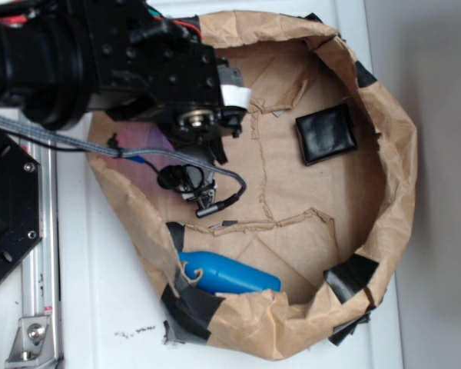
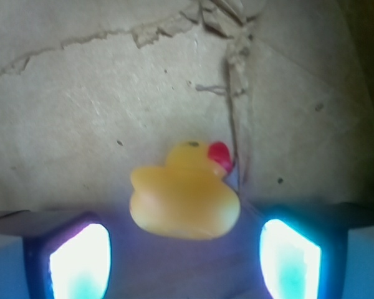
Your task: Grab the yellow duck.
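tool (image 2: 184, 249): nearest the wrist camera. two glowing pads (image 2: 80, 261) at the bottom corners, spread wide, nothing clamped. in the exterior view the arm covers it, so no second check.
duck (image 2: 186, 190): between the pads, low centre of the wrist view, on the paper floor, beak to the right. clear gap on both sides, slightly closer to the left pad. not visible in the exterior view, hidden under the arm.
step: looks like pre-grasp, aligned over the duck, not yet closed.
how to do it well: nudge so the duck sits centred, go straight down until the pads flank the fat part of the body, then close slowly. rounded rubber will likely squirt out if pinched high or at the head.
risk: torn paper seam (image 2: 237, 93) runs just right of the beak; a fingertip could snag it.
surface: crumpled brown paper (image 1: 307, 192), cracked and creased, uneven. probably gives a bit under load.
room: paper walls (image 1: 403, 154) ring the area, patched with black tape. bottle (image 1: 230, 273) lies by the near wall, black pad (image 1: 326, 133) at the far side, both well apart from the tool. white table (image 1: 107, 307) outside.
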### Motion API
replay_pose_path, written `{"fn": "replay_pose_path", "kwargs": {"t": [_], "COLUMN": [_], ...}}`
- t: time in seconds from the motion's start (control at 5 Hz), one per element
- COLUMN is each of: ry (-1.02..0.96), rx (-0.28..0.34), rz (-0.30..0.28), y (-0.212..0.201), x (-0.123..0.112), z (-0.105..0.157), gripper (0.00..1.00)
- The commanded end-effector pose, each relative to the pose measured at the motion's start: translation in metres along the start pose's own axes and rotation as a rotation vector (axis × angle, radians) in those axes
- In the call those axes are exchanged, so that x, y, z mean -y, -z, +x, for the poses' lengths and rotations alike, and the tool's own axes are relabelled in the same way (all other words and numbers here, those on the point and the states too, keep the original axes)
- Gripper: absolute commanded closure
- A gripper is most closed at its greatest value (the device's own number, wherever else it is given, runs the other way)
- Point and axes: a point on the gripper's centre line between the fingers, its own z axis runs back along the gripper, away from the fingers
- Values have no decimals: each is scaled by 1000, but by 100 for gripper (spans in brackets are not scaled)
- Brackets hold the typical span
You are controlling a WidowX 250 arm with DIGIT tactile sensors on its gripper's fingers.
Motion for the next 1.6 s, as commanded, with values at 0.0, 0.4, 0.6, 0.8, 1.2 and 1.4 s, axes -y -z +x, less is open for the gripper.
{"fn": "replay_pose_path", "kwargs": {"t": [0.0, 0.4, 0.6, 0.8, 1.2, 1.4], "ry": [-50, -33, -23, -15, 2, -11], "rx": [42, 47, 33, 13, 10, 17], "rz": [13, 0, 6, 9, 14, 11], "y": [-3, -1, 6, 13, 14, 13], "x": [-17, -12, -8, -5, 0, -1], "z": [11, 14, 15, 14, 12, 11], "gripper": [0, 0, 0, 0, 1, 100]}}
